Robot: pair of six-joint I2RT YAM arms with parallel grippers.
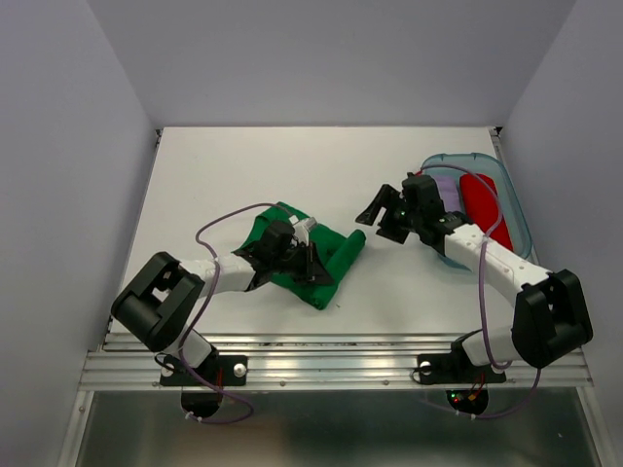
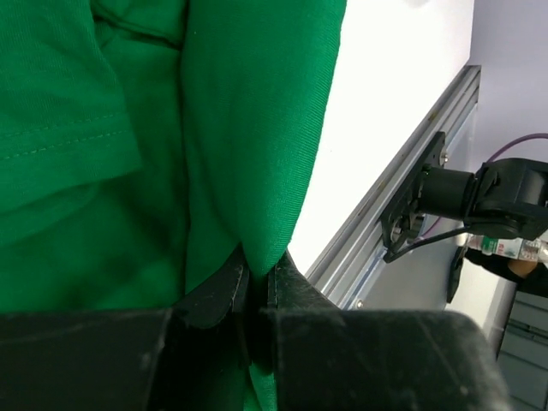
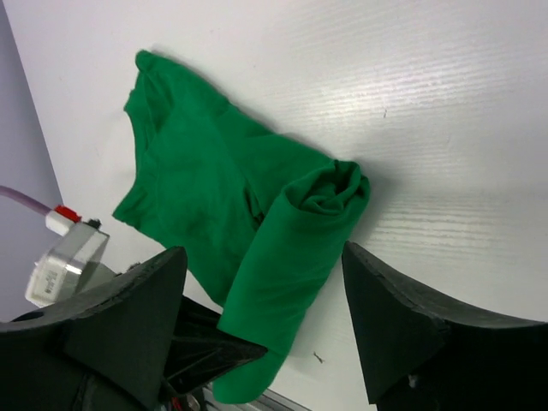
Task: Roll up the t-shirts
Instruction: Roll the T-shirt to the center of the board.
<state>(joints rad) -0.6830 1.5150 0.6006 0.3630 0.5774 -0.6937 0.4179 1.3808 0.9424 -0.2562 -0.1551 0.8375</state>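
A bright green t-shirt point(image 1: 292, 238) lies on the white table left of centre. Its right part is wound into a loose roll point(image 1: 346, 255). My left gripper point(image 1: 313, 265) sits at the near end of that roll, shut on a fold of green cloth point(image 2: 257, 128), with the jaws nearly together around the fabric. My right gripper point(image 1: 380, 216) hovers open just right of the roll's far end, touching nothing. In the right wrist view the roll point(image 3: 300, 257) lies below, between the spread fingers point(image 3: 137, 317). A red t-shirt point(image 1: 484, 206) and a lilac t-shirt point(image 1: 446, 193) lie in the bin.
A clear blue-rimmed bin point(image 1: 458, 159) stands at the right edge of the table, partly under my right arm. The metal rail point(image 1: 331, 368) runs along the near edge, close to the roll's near end. Grey walls close in the left, back and right sides.
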